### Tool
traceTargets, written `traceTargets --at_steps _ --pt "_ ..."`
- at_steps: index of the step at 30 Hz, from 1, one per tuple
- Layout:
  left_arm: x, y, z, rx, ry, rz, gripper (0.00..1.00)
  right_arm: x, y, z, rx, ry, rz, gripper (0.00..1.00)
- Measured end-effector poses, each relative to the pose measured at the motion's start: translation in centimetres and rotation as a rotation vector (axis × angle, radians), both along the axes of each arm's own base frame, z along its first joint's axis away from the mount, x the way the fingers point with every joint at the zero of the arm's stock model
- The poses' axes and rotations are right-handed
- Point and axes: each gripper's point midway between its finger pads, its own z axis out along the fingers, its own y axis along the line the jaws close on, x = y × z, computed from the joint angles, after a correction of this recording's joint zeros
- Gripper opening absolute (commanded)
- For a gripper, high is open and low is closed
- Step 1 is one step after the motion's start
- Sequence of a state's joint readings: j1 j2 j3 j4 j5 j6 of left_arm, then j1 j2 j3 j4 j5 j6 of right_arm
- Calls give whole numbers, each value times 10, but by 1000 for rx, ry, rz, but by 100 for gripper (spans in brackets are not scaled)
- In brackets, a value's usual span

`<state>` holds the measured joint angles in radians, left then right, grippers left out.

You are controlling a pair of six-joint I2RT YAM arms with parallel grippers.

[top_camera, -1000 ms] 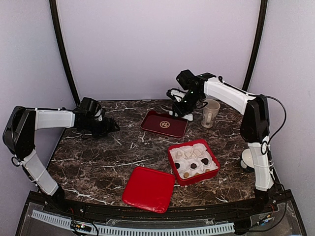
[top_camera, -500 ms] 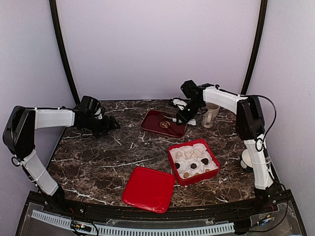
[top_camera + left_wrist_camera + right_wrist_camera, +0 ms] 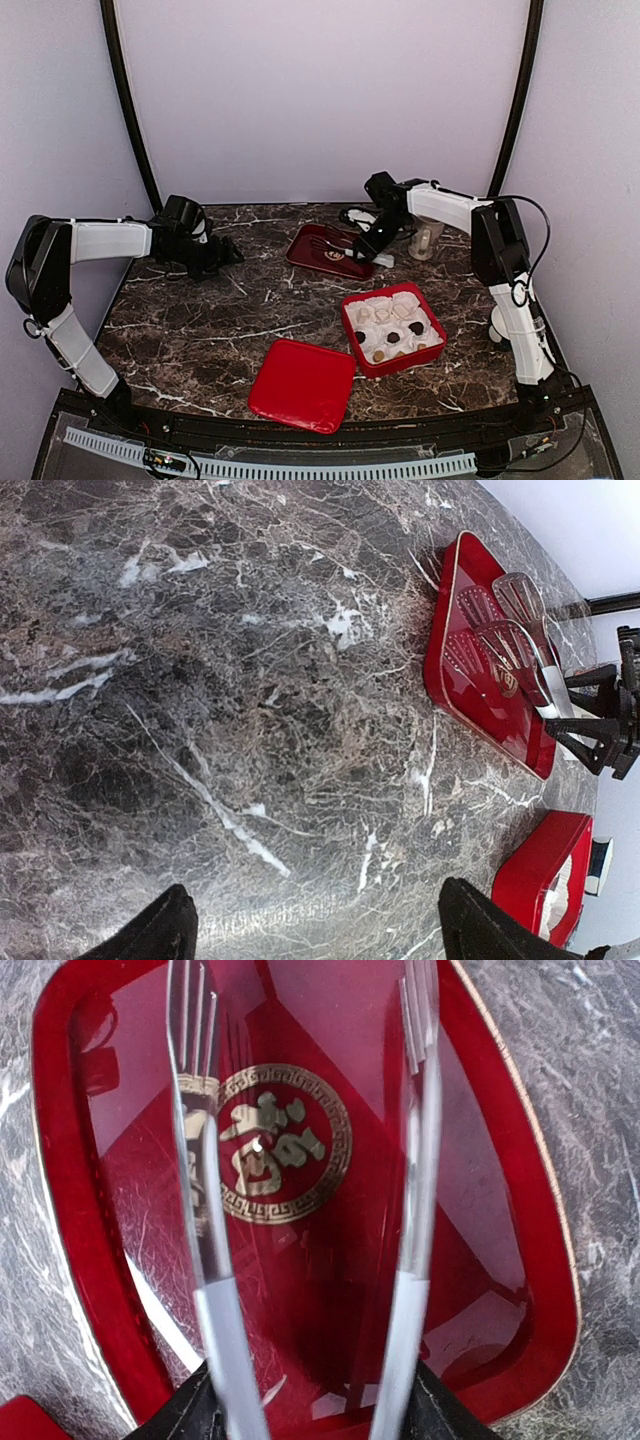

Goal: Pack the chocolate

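Holding wide-jawed and empty over the table [image 3: 200, 320] at far left, the left gripper [image 3: 222, 256] has not moved in the past second and touches nothing. Near the front edge the lid [image 3: 302, 385] lies flat, off the box, just where it was.

The change is further right. The right arm, which a second ago held its tool up beside the mug, has swung down and left. Its metal tongs [image 3: 205, 1260] now reach over the middle of the tray [image 3: 305, 255], slotted tips low above the gold emblem. The right gripper [image 3: 310, 1405] has loosened on the way. Its fingers stand about half parted and the tongs' two arms have sprung apart with them, each pressed against the inside of a finger, so the tool is held only lightly. Nothing sits between the tips.

The chocolate [image 3: 416, 327], dark and tan lumps, sits among white paper cups in the near half of the box [image 3: 412, 361], right of the lid. The far cups look unfilled, though the overhead view is too coarse to be sure. The mug [image 3: 428, 232] stands behind the arm at far right.

The easing grip suggests the tongs are being laid down on the tray, which would leave the lid as the next job.
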<state>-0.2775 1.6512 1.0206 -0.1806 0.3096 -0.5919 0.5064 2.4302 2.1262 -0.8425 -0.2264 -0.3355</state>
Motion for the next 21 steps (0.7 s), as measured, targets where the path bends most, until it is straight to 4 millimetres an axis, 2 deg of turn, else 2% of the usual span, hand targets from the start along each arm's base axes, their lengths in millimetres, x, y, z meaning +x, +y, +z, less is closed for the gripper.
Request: traceTargets --at_steps 2,8,11,16,21 --pt "0 0 0 1 1 -1 86 3 1 3 6 -10 -4 68" --pt "-5 1 -4 16 15 -12 85 8 2 14 17 -34 -21 72" --pt "-13 1 -7 28 24 -29 84 8 3 30 36 -49 -42 78" --pt "-42 -4 -12 46 45 -83 78 1 1 91 111 -95 -98 83" --pt "-90 -32 -25 59 99 -214 69 -34 -16 160 187 -99 -178 83"
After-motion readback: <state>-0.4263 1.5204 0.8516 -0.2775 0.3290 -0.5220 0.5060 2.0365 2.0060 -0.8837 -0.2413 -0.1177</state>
